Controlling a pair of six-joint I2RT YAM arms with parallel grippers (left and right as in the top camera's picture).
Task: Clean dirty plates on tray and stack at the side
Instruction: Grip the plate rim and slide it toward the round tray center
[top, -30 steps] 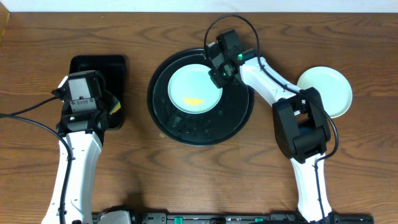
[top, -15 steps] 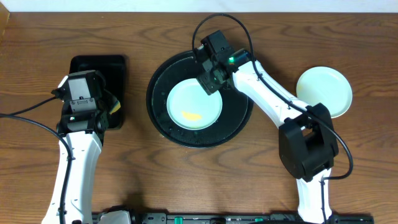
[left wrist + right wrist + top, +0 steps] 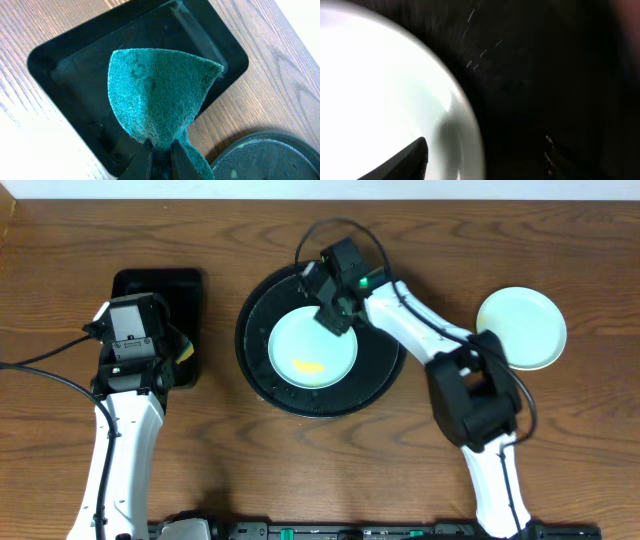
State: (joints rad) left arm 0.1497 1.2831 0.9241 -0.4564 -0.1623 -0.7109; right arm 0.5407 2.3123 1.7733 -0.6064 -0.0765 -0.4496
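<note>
Table [image 3: 300,470]: brown wood, everything sits on it.

Tray [image 3: 330,400]: round, black, raised rim. I take all positions from it.

Small tray [image 3: 150,283]: rectangular, black, well to the left of the tray and apart from it. In the left wrist view one corner of it lies near the tray's rim.

Plates: one light blue plate [image 3: 300,340] lies flat inside the tray, set a little toward the tray's left side, with bare black floor around it. A pale plate [image 3: 530,325] lies on the table well to the right of the tray, and my right arm crosses its near edge. I cannot tell whether a second plate lies under it.

Right gripper [image 3: 335,315]: over the tray, at the upper right rim of the blue plate. The wrist view shows only one dark finger [image 3: 405,160], low and left, over the bright plate edge. The other finger is lost against the black tray floor. My fingers are apart, but I cannot tell whether the finger touches the plate.

Left gripper [image 3: 160,150]: above the small tray, left of the tray. Fingers clamped on the top edge of a green pad [image 3: 160,95] — the pad hangs down, folded into a cone.

Smear [image 3: 311,366]: yellow-orange, small, on the blue plate just below its middle.
</note>
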